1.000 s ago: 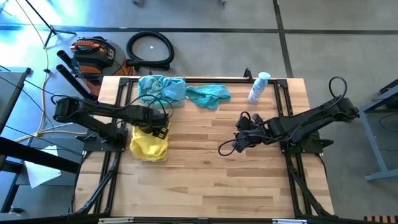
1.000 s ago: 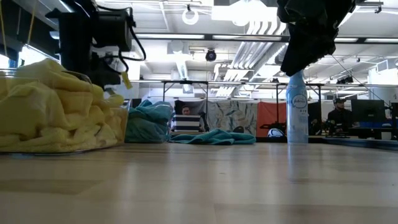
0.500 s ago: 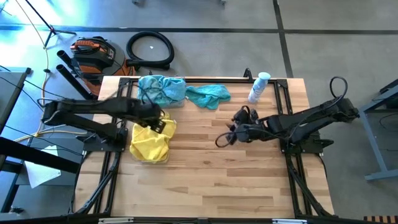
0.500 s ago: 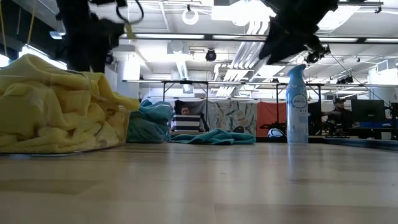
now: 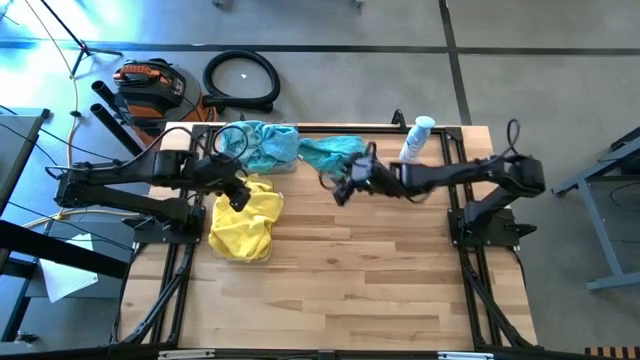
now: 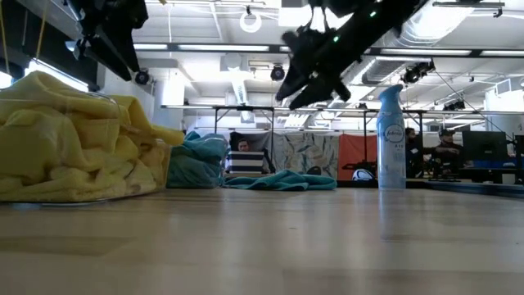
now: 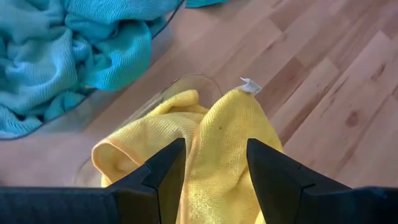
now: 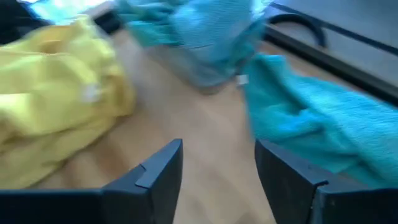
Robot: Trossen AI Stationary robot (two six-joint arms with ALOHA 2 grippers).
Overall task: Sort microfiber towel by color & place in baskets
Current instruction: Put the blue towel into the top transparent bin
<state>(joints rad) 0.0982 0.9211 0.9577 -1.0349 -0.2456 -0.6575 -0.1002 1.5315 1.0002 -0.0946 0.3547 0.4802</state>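
The yellow towels (image 5: 243,222) fill the clear basket (image 5: 262,250) at the left side of the table, heaped above its rim and spilling over its far edge; in the low view the same yellow heap (image 6: 74,139) bulges over the see-through wall. Just behind it, at the table's far edge, the second basket (image 5: 282,166) holds the teal towels (image 5: 258,143), piled high. 1 loose teal towel (image 5: 335,152) lies flat on the wood just to the right of that basket, touching no bin, and it shows in the low view as a low teal fold (image 6: 282,180) beyond the yellow pile. The left gripper (image 5: 233,190) hangs above the far end of the yellow basket; its wrist view shows the 2 fingers (image 7: 163,171) parted with nothing between them, the yellow cloth (image 7: 214,143) and its small white tag below. The right gripper (image 5: 343,187) is stretched across the table and hovers just in front of the loose teal towel, above the wood; its fingers (image 8: 155,168) stand apart and empty, with the teal cloth (image 8: 317,124) ahead of them. A white spray bottle (image 5: 416,140) stands upright near the far right of the table (image 5: 380,290). On the floor beyond lie a coiled black hose (image 5: 241,80) and an orange-and-black case (image 5: 148,85).
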